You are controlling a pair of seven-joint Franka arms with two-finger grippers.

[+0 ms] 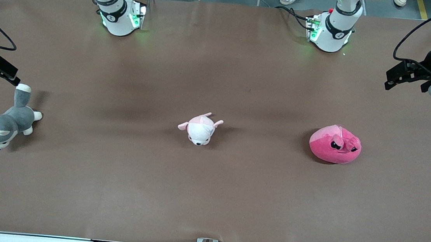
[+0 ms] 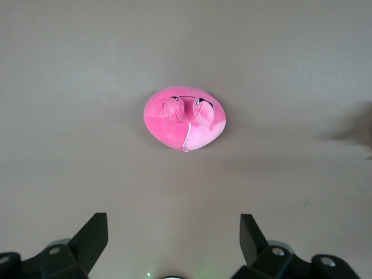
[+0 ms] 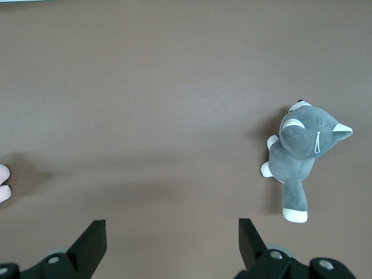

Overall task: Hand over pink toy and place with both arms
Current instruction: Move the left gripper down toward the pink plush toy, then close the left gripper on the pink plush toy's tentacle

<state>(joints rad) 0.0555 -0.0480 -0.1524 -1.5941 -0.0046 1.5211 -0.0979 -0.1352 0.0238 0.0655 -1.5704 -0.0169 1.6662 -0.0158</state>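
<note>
We are judging the round hot-pink plush toy (image 1: 335, 144) soft and light; grip its bulging middle. Both end effectors, left (image 2: 173, 235) and right (image 3: 172, 235), are hovering spread above the brown bench (image 1: 208, 198).

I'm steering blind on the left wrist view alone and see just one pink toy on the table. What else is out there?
Observer: A pale pink-and-white plush lies mid-table, beside the pink toy, toward the right arm's end.
Operator: Anything more?
Observer: A grey-and-white plush dog lies at the right arm's end of the table.
Operator: Where is the right gripper?
Observer: The right gripper is open, up over the table near the dog. The left gripper is open too.
</note>
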